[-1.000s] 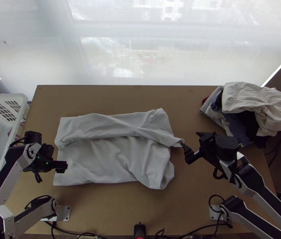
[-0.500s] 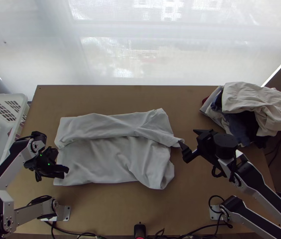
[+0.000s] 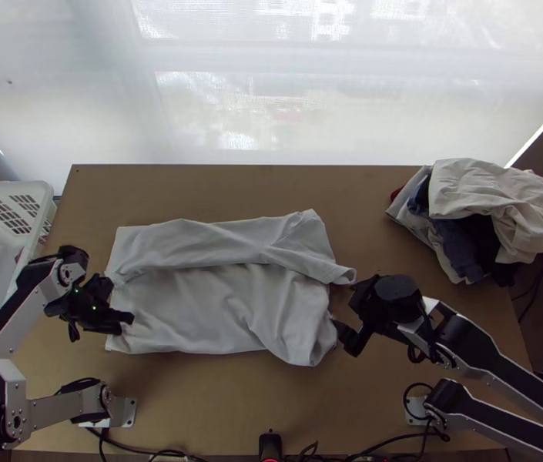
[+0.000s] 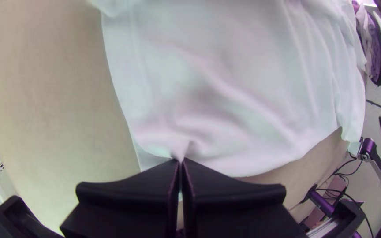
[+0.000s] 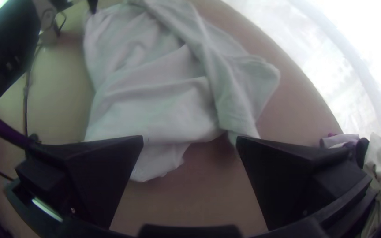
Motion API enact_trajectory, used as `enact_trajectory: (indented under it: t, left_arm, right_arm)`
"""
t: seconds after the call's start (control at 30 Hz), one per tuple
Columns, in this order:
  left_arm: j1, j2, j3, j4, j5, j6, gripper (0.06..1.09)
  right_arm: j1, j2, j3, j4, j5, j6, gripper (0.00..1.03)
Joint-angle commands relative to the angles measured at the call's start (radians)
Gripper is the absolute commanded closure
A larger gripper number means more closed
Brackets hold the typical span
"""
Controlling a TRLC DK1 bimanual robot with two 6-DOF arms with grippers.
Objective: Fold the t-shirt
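On the wooden table (image 3: 232,400), the pale t-shirt (image 3: 202,308) is lying around the middle. The left gripper (image 4: 181,159) is pinching it close to its near left corner; the right gripper (image 5: 190,141) is standing beside its right edge, jaws spread. For level folding, both should be lifting together, not disturbing the far folded strip (image 3: 217,242). Behind, a white blind (image 3: 271,115) is glowing.

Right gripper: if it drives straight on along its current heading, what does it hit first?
Likely the t-shirt's rumpled end, just ahead of the open right gripper. Its height is unclear, so it might skim over or touch the table first.
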Motion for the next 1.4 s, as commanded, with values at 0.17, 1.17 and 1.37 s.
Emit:
enact_trajectory:
  t: [0.17, 1.17, 1.37]
  left_arm:
    - [0.032, 0.035, 0.287, 0.005, 0.104, -0.114, 1.05]
    - [0.027, 0.106, 0.350, 0.022, 0.145, -0.168, 1.05]
    - [0.029, 0.106, 0.343, 0.018, 0.145, -0.160, 1.05]
  right_arm:
    - [0.196, 0.034, 0.007, -0.246, -0.064, -0.072, 0.05]
    - [0.210, 0.390, -0.016, 0.084, -0.112, -0.067, 0.78]
    - [0.133, 0.363, 0.039, 0.093, -0.110, -0.051, 1.00]
